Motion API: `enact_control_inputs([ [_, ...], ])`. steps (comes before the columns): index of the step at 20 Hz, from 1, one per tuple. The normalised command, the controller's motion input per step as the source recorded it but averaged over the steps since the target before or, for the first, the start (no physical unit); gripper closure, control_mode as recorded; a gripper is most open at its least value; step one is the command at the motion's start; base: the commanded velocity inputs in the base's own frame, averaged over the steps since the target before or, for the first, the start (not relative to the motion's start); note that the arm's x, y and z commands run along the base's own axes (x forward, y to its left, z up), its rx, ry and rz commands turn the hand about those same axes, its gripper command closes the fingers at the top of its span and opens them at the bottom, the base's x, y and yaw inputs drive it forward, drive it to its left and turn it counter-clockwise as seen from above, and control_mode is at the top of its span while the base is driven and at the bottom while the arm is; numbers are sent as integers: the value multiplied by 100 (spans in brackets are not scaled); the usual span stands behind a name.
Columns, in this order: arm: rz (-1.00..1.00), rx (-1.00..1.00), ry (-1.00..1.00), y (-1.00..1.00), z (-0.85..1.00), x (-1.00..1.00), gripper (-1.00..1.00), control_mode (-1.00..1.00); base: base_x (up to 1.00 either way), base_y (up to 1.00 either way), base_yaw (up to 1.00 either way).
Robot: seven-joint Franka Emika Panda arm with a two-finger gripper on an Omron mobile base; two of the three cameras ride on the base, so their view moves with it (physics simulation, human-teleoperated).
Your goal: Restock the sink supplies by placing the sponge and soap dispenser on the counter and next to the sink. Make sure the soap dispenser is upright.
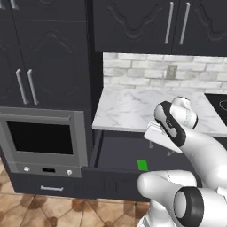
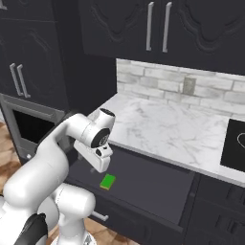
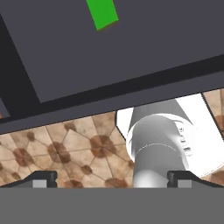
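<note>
Kitchen: marble counter (image 1: 128,108), oven (image 1: 42,142)

A drawer (image 2: 143,184) stands pulled open beneath the counter (image 2: 167,124). The sponge (image 2: 107,182) lies flat on the drawer floor, near its front edge and towards its left side, apart from the walls. The gripper (image 2: 97,167) hangs above the drawer, just behind and above the sponge, not touching it. An oven (image 1: 42,142) sits to the left of the drawer. A cooktop (image 2: 234,148) lies on the counter at the right. Wall cabinets (image 2: 158,28) hang above the counter.
</note>
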Motion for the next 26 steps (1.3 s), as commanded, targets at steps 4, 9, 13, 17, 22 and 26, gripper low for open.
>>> enact_control_inputs([
  [4, 0, 0, 0, 0, 0, 0, -100, 100, -42, 0, -8],
  [9, 0, 0, 0, 0, 0, 0, -100, 100, -24, 3, -8],
  [13, 0, 0, 0, 0, 0, 0, -100, 100, -8, 3, -9],
  [17, 0, 0, 0, 0, -2, 9, -100, -100, 7, 1, -5],
  [22, 0, -2, 0, 0, -30, 68, -100, -100, 0, 0, 0],
  [26, 0, -12, 0, 0, -73, 92, -100, -100, 0, 0, 0],
])
